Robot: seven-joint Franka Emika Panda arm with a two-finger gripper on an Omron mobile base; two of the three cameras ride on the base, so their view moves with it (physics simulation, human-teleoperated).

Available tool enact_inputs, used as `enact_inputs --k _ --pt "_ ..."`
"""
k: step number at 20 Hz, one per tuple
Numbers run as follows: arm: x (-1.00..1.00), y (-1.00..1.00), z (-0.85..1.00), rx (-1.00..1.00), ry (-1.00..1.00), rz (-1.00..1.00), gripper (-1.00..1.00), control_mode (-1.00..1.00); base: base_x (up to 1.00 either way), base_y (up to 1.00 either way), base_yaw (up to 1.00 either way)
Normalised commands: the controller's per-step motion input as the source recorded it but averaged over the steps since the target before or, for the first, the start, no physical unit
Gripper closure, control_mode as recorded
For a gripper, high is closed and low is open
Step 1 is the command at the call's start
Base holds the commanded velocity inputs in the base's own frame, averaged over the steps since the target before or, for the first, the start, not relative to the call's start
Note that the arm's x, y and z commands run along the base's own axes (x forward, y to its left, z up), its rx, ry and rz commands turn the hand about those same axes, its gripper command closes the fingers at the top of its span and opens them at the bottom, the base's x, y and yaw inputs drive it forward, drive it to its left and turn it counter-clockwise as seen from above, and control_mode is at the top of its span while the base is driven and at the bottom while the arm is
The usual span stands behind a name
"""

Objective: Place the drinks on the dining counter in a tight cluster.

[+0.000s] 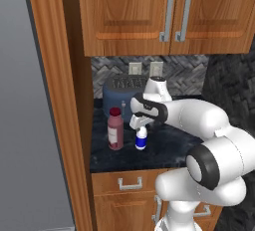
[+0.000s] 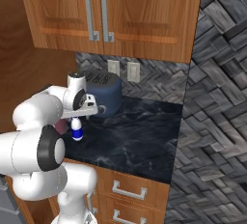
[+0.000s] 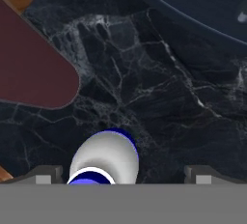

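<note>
Two of the drinks stand on a small dark counter (image 1: pixel 172 148). The tall maroon bottle (image 1: pixel 115 129) with a red cap is on the left, and shows as a maroon slab (image 3: pixel 29 63) in the hand view. The small white-and-blue bottle (image 1: pixel 141 139) (image 2: pixel 76 132) stands just right of it. My gripper (image 1: pixel 139 124) (image 2: pixel 77 118) hangs directly over the small bottle, pointing down. In the hand view the bottle's top (image 3: pixel 106 158) sits between the wide-open fingertips of the gripper (image 3: pixel 123 175), nearer the left one and touching neither. The dining counter is out of view.
A blue toaster (image 1: pixel 119 93) (image 2: pixel 103 92) (image 3: pixel 202 1) stands at the back of the counter, close behind the bottles. Wall cabinets (image 1: pixel 164 11) hang overhead. A tall wood panel (image 1: pixel 55 100) closes the left side. The counter's right half (image 2: pixel 140 136) is bare marble.
</note>
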Motion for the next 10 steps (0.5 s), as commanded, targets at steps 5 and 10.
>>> enact_inputs --k 5,10 --pt "0.0 0.0 0.0 0.0 0.0 0.0 -1.0 -1.0 0.0 0.0 0.0" --pt "0.0 0.02 -0.07 0.0 -0.01 0.0 -1.0 -1.0 0.0 0.0 0.0"
